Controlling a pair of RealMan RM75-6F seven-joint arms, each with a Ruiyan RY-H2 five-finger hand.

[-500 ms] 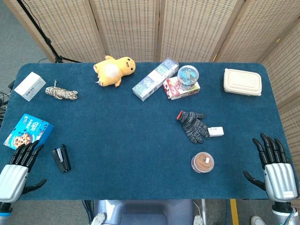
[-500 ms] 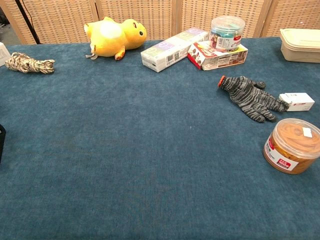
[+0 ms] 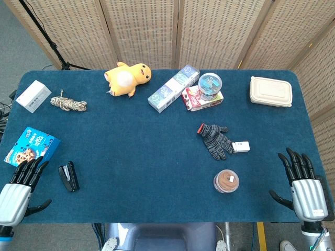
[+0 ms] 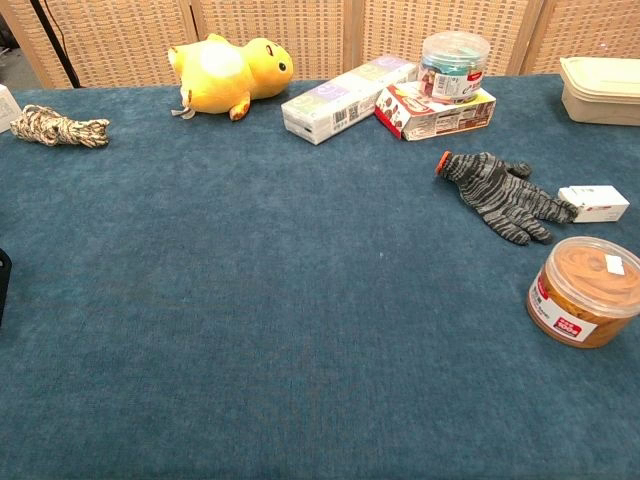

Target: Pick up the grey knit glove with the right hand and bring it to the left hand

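The grey knit glove [image 3: 215,139] lies flat on the blue table [image 3: 136,141], right of centre, fingers pointing toward the near right; the chest view shows the glove [image 4: 498,195] too. My right hand [image 3: 302,184] hovers at the near right corner, fingers spread and empty, well off to the right of the glove. At the near left corner my left hand [image 3: 20,187] is likewise empty with fingers apart. Neither hand appears in the chest view.
A small white box [image 3: 241,147] touches the glove's fingertips. A brown-lidded tub [image 3: 226,181] stands just in front. Behind are a red box [image 3: 201,99], round container [image 3: 210,85], long carton [image 3: 172,88], plush duck [image 3: 127,78], lidded tray [image 3: 270,91]. Rope [image 3: 68,103], cookie box [image 3: 31,146], stapler [image 3: 68,177] sit left.
My right hand has shifted slightly to the left, toward the table. Everything else is as before.
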